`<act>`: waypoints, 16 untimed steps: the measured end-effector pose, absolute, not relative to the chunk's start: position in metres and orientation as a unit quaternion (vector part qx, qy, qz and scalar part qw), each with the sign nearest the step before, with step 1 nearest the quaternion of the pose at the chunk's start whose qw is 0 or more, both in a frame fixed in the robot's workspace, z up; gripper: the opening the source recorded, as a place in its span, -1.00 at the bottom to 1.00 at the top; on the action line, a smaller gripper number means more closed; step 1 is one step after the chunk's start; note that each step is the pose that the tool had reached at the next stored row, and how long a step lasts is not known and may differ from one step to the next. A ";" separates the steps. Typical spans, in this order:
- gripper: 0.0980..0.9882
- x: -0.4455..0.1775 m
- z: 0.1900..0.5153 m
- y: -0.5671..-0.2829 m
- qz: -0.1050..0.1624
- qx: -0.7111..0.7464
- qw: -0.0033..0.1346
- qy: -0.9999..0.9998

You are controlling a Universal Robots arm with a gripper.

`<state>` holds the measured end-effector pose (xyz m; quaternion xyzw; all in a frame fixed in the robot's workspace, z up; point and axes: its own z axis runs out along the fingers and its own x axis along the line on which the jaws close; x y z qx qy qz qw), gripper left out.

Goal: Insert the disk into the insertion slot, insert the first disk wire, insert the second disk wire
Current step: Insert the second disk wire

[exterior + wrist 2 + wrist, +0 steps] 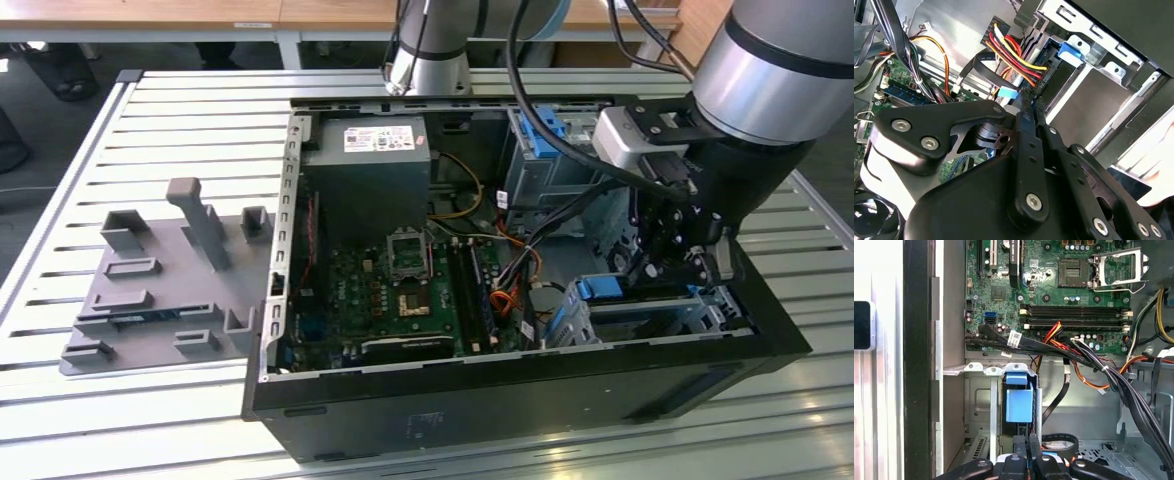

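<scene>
Exterior view first: one slatted table [160,120] carries one open computer case [534,390] and, on that view's left, one grey fixture plate [160,290]. Inside I count one motherboard [1054,295] and one insertion slot [979,405], the low metal cage in the case's corner on that view's right. One disk [1019,405] sits in that cage, its blue caddy facing my first wrist camera, so I judge the disk step done and a wire step in hand. My one gripper [1027,440] hangs just above the caddy with its fingers [1024,125] nearly closed. I cannot tell whether they pinch a plug. One bundle of red and yellow wires [1014,50] ends at a black connector [1041,85] at my fingertips. To do this well, I judge the plug must meet the disk's edge squarely and go straight in, with loose cables kept aside.
</scene>
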<state>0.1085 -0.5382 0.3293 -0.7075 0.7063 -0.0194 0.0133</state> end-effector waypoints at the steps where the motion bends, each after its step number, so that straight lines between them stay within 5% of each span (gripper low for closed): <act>1: -0.90 0.109 0.329 -0.538 -0.019 -0.708 0.013 0.706; 16: -0.74 0.109 0.332 -0.538 -0.019 -0.708 0.014 0.706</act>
